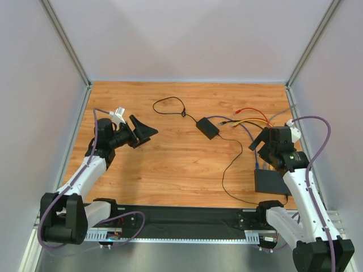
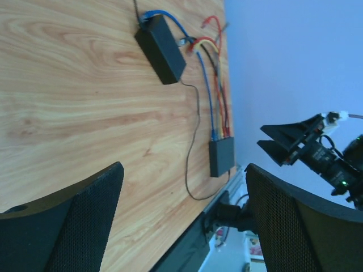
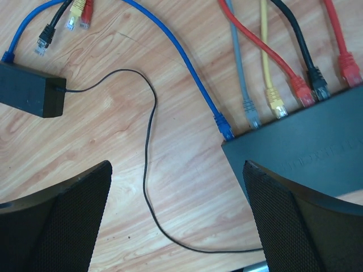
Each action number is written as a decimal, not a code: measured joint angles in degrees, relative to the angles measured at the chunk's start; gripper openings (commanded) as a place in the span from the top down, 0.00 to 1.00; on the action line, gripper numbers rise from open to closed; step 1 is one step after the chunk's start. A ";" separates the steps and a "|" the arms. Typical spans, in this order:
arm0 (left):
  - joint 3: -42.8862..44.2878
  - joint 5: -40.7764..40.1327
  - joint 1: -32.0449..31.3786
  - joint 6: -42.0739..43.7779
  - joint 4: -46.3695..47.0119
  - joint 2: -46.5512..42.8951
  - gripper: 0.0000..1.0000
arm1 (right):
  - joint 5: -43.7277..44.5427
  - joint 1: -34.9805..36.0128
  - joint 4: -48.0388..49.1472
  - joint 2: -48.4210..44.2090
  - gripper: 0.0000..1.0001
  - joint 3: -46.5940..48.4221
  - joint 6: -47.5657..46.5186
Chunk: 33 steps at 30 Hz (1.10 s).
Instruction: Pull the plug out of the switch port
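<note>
The switch (image 3: 309, 161) is a flat black box at the right in the right wrist view. Several plugs sit in its far edge: blue (image 3: 225, 127), grey (image 3: 250, 115), yellow (image 3: 276, 105), red (image 3: 303, 93), black (image 3: 320, 86) and another red (image 3: 349, 69). My right gripper (image 3: 177, 170) is open and empty above the bare wood, left of the switch's blue-plug corner. In the top view the switch (image 1: 269, 182) lies just near of the right gripper (image 1: 258, 148). My left gripper (image 1: 146, 131) is open and empty, far left of the switch; its wrist view shows the switch (image 2: 221, 157) in the distance.
A thicker black power-adapter brick (image 3: 31, 89) lies at the left with a thin black wire (image 3: 147, 153) looping toward the switch. Loose black, yellow and red plugs (image 3: 71, 20) lie beside it. The brick also shows in the top view (image 1: 208, 127). Walls enclose the table.
</note>
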 measured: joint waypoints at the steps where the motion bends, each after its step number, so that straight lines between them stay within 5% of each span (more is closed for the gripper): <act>1: -0.39 1.79 -0.02 -1.51 2.75 1.05 0.08 | 0.48 -0.09 -1.68 -0.28 0.02 0.98 0.92; 6: -0.50 5.09 -3.80 -5.35 12.76 3.30 0.20 | 2.01 -2.97 -7.23 -2.32 0.02 2.43 4.31; 12: 9.79 1.64 -20.13 -3.04 12.50 10.23 0.40 | -4.42 -14.27 -8.33 0.52 0.10 0.39 4.74; 18: 24.04 -0.61 -32.98 -2.45 15.10 26.73 0.50 | -10.36 -25.07 -9.51 0.20 0.16 -3.17 3.87; 21: 31.65 -0.96 -37.86 -3.72 17.07 37.57 0.56 | -10.88 -27.80 -9.73 0.46 0.27 -3.17 3.82; 27: 43.60 -0.42 -44.00 -8.33 19.37 54.90 0.57 | -11.13 -28.68 -9.90 2.10 0.30 -3.17 4.96; 30: 47.91 -1.16 -46.25 -8.68 18.25 59.65 0.41 | -10.62 -28.81 -9.86 2.75 0.29 -3.17 5.07; 33: 50.84 -2.69 -48.48 -9.44 16.87 62.12 0.43 | -10.21 -28.85 -9.62 3.39 0.28 -3.17 5.16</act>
